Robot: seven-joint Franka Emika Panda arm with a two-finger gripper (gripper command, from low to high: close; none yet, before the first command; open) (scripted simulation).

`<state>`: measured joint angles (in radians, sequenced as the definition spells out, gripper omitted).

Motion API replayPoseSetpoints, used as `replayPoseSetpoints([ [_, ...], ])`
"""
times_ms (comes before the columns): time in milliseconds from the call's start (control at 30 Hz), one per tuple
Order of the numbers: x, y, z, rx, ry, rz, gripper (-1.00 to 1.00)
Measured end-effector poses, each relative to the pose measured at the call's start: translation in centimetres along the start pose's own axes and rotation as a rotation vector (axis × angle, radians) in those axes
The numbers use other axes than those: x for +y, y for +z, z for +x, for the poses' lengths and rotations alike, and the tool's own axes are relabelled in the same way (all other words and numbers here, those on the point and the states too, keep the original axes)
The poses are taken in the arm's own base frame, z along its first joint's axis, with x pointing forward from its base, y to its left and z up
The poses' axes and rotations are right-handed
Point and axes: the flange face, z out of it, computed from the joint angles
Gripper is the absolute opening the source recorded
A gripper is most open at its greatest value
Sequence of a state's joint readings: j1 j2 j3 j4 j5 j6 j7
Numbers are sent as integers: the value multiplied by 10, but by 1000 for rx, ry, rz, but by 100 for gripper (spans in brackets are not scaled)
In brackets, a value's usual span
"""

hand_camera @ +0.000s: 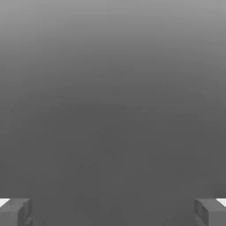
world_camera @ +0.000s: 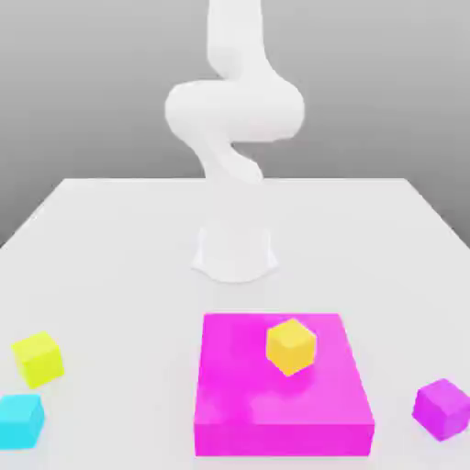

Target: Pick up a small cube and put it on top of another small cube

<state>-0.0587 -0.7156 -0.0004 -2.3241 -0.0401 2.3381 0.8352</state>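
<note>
Nothing is done yet: the matte lime-yellow cube [world_camera: 38,357] sits on the white worktop [world_camera: 119,239] at the exterior view's left, well apart from the purple cube [world_camera: 442,408] at the right. The fingers [hand_camera: 16,212] stand wide open and empty, so grasp, carry and stacking remain.
</note>
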Motion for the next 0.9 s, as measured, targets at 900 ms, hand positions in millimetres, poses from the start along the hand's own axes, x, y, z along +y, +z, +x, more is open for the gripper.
replayPoseSetpoints([
  [900,439,340,-37,-295,711,-678,0],
])
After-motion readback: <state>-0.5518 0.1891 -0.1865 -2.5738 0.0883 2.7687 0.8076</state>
